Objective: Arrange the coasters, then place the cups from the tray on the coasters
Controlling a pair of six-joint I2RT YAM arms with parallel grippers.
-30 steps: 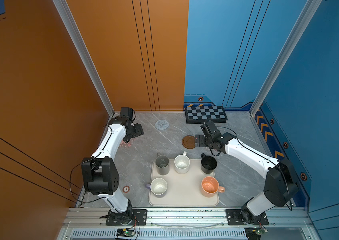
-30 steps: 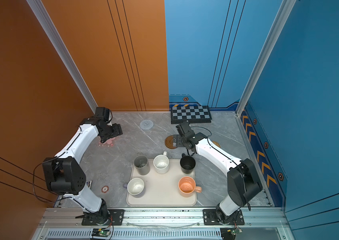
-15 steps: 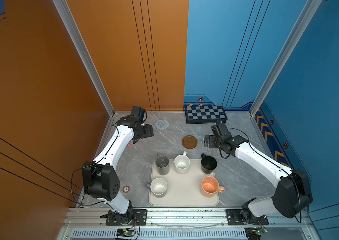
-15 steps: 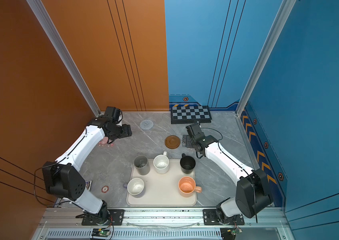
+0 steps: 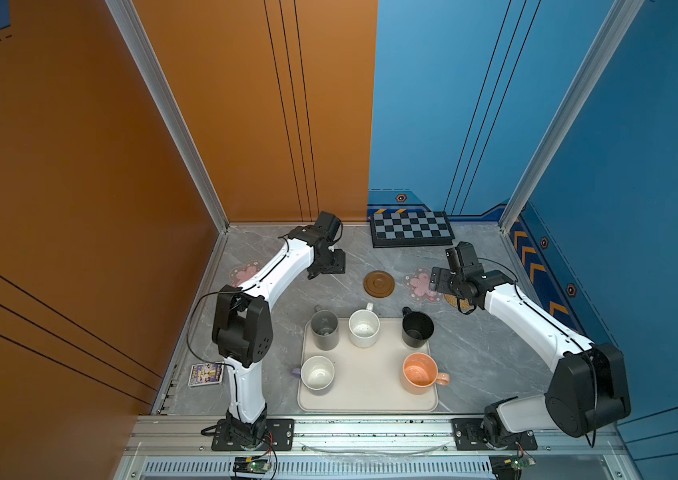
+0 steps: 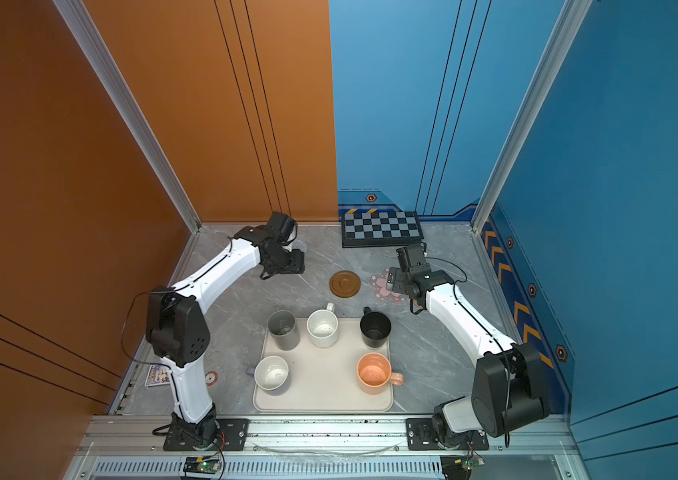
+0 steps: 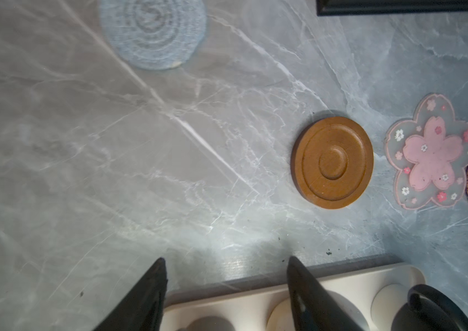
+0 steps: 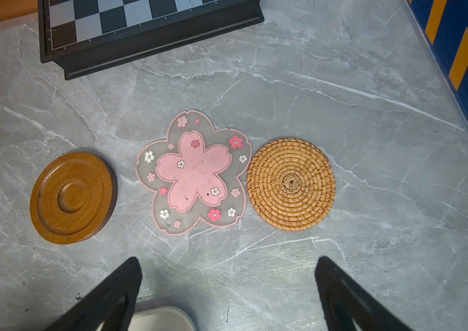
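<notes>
The brown disc [image 8: 72, 197], flower coaster [image 8: 194, 174] and rattan coaster [image 8: 291, 183] lie in line before the wide-spread right tool [image 8: 228, 262].

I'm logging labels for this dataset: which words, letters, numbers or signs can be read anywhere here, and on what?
"h g f e d c b": faint letters along the chequered board frame, in the right wrist view.
Round sticker: one character, too small to read.
Printed card: colourful print, too blurred to read.
No other readable text shows.

Both top views high overhead looking down, both wrist views close above the tabletop [image 8: 341, 86], sharing the brown coaster [image 7: 332, 162]
</notes>
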